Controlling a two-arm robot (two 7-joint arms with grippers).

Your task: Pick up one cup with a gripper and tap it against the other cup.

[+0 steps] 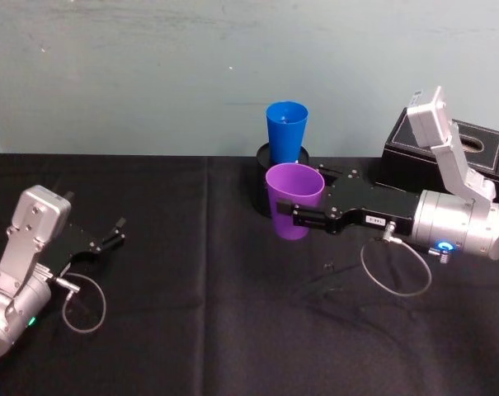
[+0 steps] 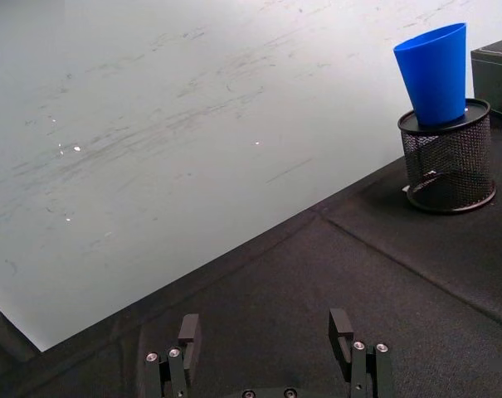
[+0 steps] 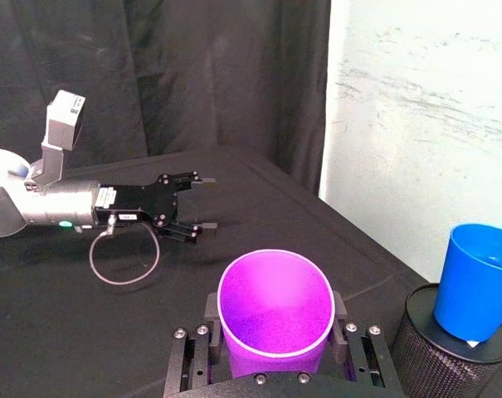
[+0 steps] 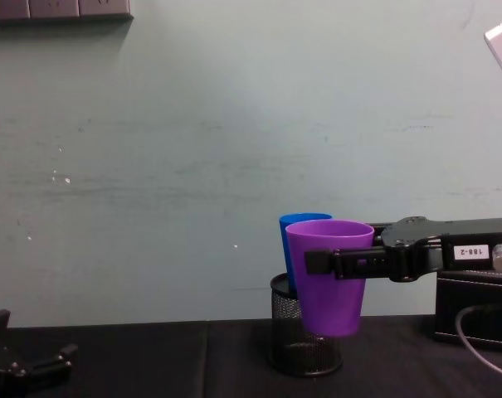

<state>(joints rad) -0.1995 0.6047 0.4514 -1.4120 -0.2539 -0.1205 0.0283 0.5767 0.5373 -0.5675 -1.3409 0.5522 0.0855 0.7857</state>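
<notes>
Right gripper clamps purple cup; left gripper agape

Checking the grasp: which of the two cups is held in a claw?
The purple cup, clamped in the right claw above the table; the blue cup stands on top of the black mesh holder.

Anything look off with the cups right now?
The blue cup sits on top of the black mesh pen holder, not on the table. The right gripper holds the purple cup upright near it; the left gripper lies open.
</notes>
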